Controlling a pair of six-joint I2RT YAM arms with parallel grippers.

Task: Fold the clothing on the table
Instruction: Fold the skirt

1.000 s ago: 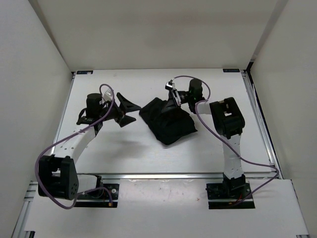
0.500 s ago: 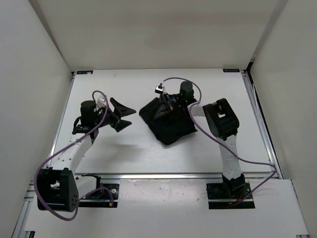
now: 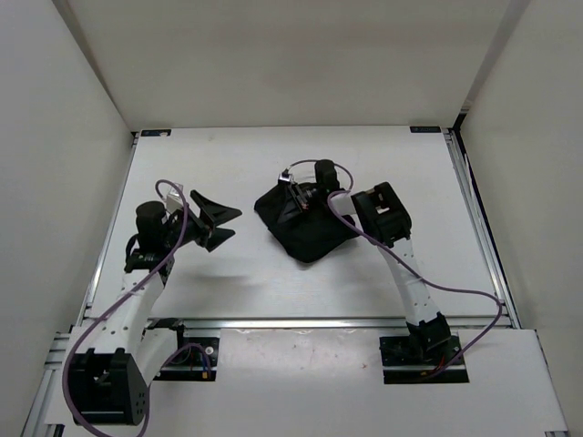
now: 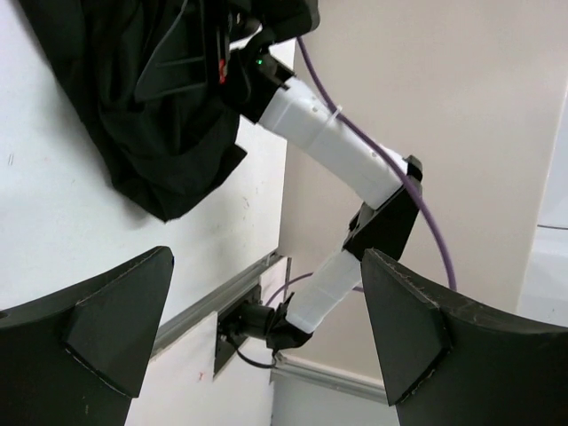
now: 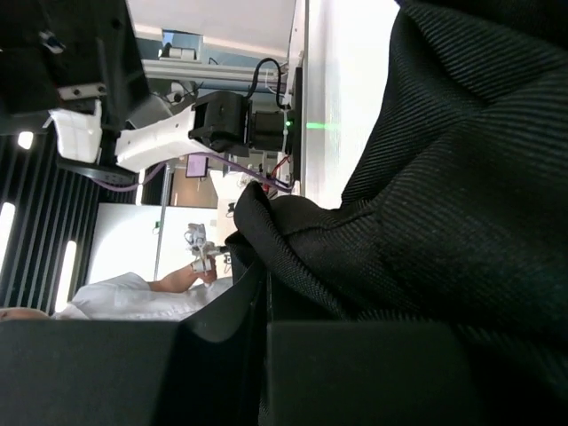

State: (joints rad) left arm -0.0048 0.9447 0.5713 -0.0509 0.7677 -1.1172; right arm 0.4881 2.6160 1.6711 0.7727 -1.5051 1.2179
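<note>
This is looking like a robotics lab, with a test cell built around a white table (image 3: 273,273). Plain white panels (image 3: 64,109) are boxing the table in on three sides, metal rails (image 3: 480,228) are running along its edges, and two robot arms (image 3: 410,282) are standing bolted at its near edge, trailing purple cables (image 3: 460,293). Beyond the table's edge, in the right wrist view, aluminium framing (image 5: 209,73) and a small screen (image 5: 197,166) are showing, and a person's white-sleeved arm (image 5: 115,293) is lying there.
</note>
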